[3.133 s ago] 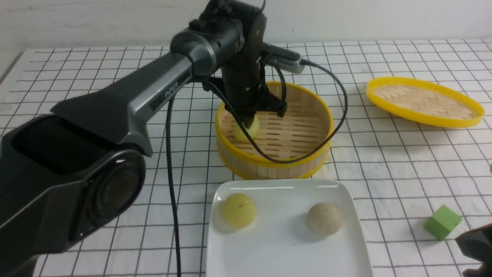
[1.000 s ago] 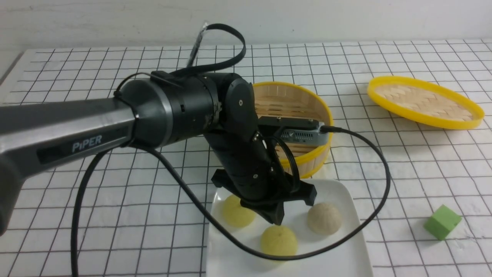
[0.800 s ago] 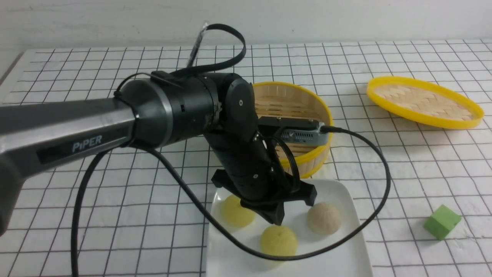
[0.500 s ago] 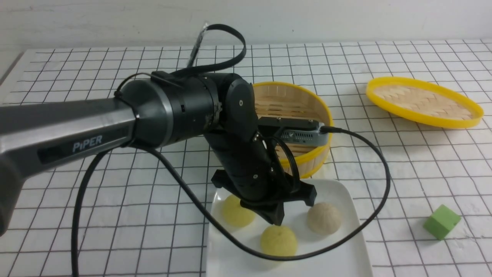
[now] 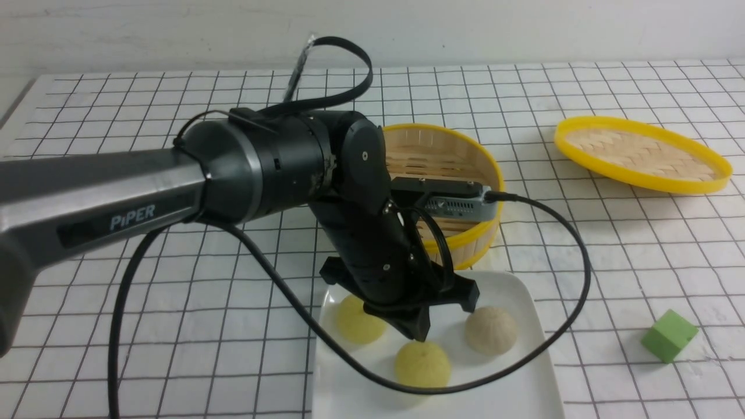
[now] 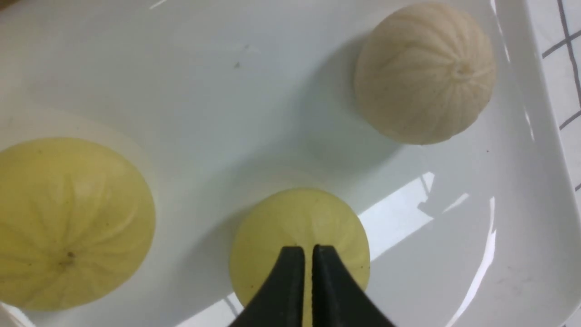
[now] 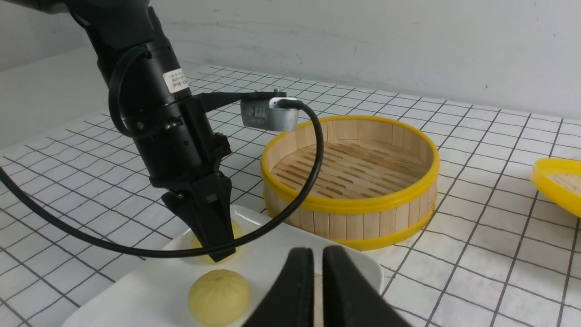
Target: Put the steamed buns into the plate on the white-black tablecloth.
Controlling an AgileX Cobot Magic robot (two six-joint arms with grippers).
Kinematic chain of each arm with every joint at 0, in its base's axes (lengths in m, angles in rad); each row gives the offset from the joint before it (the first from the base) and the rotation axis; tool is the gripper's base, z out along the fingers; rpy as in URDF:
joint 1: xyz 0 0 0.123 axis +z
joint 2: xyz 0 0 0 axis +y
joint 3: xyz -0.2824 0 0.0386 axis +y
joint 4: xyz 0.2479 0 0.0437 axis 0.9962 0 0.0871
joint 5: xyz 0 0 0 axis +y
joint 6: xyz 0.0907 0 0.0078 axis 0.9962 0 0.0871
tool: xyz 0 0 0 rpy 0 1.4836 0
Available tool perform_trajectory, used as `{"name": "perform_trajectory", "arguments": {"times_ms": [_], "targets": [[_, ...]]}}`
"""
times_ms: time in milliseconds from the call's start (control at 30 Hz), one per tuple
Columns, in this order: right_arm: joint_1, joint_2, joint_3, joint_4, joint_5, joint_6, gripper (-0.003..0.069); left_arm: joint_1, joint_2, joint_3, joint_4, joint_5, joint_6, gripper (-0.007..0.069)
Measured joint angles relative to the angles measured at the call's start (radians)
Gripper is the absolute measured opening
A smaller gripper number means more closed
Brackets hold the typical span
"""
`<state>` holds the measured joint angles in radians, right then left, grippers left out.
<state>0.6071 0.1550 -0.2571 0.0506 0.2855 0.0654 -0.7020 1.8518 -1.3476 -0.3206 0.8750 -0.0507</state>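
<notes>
All three steamed buns lie in the plate, a glossy white square dish at the lower centre of the front view, resting on the white-black tablecloth that covers the tabletop. One pale yellow bun sits nearest the camera. A second yellow bun is behind it to the left, partly hidden by the arm, and the beige-grey bun is to the right; none of the three touch. The left arm reaches in from the left edge of the frame, and the word "PiPER" reads in pale letters on its dark sleeve. The left pincer points down over the plate, just above and behind the nearest yellow bun. Its fingers are drawn together with only a thin slit between them, and they hold nothing. A white sticker sits on that arm's wrist, its print too small to read. A silver camera module juts from the wrist, and its black cable loops down across the plate. Behind the plate, at the centre of the frame, stands the yellow-rimmed bamboo steamer, with no bun in the part that shows. Its woven lid lies well apart at the upper right, and a green cube sits at the lower right. The right pincer appears only in its own wrist view, its fingers close together with a narrow gap and gripping nothing.
</notes>
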Motion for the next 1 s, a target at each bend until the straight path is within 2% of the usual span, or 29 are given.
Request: {"name": "perform_trajectory", "arguments": {"times_ms": [300,433,467,567,700,1000], "targets": [[-0.014,-0.058,0.006,-0.011,-0.001,0.001,0.0076,0.000,0.000,0.000,0.000,0.001,0.000,0.0069],[-0.130,-0.102,0.054,-0.051,-0.029,0.001,0.0082,0.000,0.000,0.000,0.001,0.007,0.000,0.0071],[-0.206,-0.118,0.091,-0.081,-0.029,0.001,0.0084,0.000,-0.006,0.000,0.011,0.009,0.000,0.0071],[-0.321,-0.141,0.152,-0.105,-0.023,0.001,0.0087,0.000,-0.033,-0.005,0.031,0.012,0.000,0.0071],[-0.414,-0.156,0.224,-0.115,-0.012,0.001,0.0093,0.000,-0.107,-0.006,0.050,0.024,0.000,0.0071],[-0.489,-0.167,0.282,-0.116,0.091,0.001,0.0099,0.000,-0.413,-0.006,0.183,0.096,0.000,0.0071]]}}
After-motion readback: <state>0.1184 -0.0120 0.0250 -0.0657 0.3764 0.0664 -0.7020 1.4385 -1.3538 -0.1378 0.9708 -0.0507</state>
